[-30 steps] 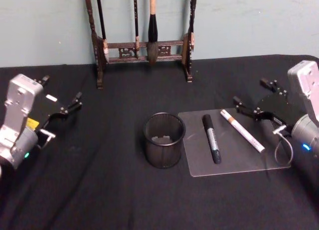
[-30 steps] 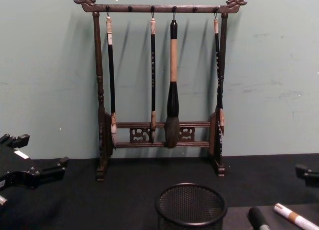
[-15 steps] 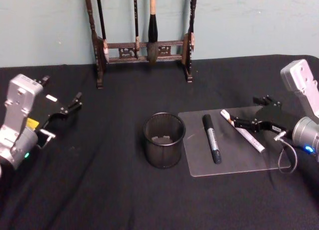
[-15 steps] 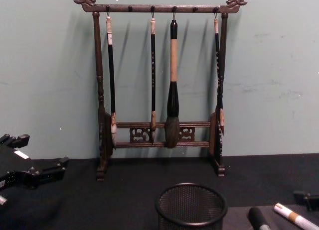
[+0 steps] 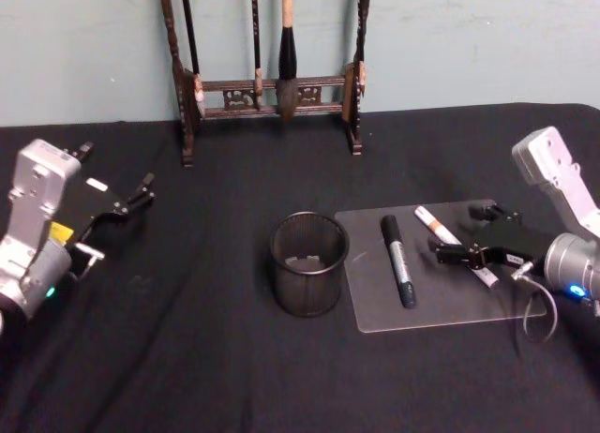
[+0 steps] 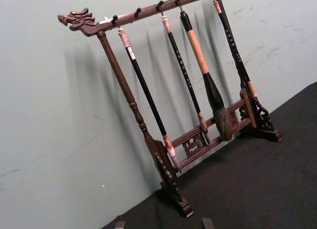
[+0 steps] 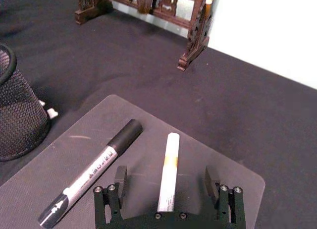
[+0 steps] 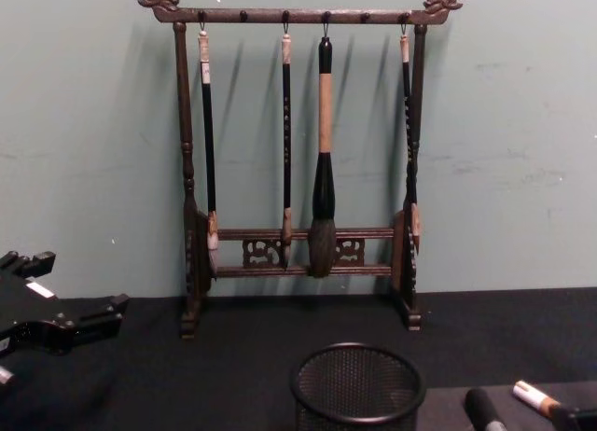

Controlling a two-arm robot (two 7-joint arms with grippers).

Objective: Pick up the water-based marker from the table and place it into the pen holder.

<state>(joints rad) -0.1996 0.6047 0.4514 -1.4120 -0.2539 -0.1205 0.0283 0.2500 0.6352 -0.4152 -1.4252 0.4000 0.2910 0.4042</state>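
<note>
The water-based marker (image 5: 432,222), white with an orange band, lies on a clear mat (image 5: 441,300) right of the pen holder (image 5: 308,264), a black mesh cup. A black marker (image 5: 397,261) lies beside it, nearer the holder. My right gripper (image 5: 459,232) is open and low over the mat. In the right wrist view the white marker (image 7: 171,162) runs between the fingers of the gripper (image 7: 166,178), apart from both, with the black marker (image 7: 99,168) off to one side. My left gripper (image 5: 117,167) hangs open at the table's far left.
A carved wooden brush rack (image 5: 272,86) with hanging brushes stands at the back against the wall, behind the holder. The black cloth table (image 5: 187,358) lies bare in front of and left of the holder. The holder (image 8: 357,384) stands low at the chest view's bottom centre.
My right gripper has moved left and down from the table's right edge onto the mat and now straddles the white marker. The left arm has stayed still.
</note>
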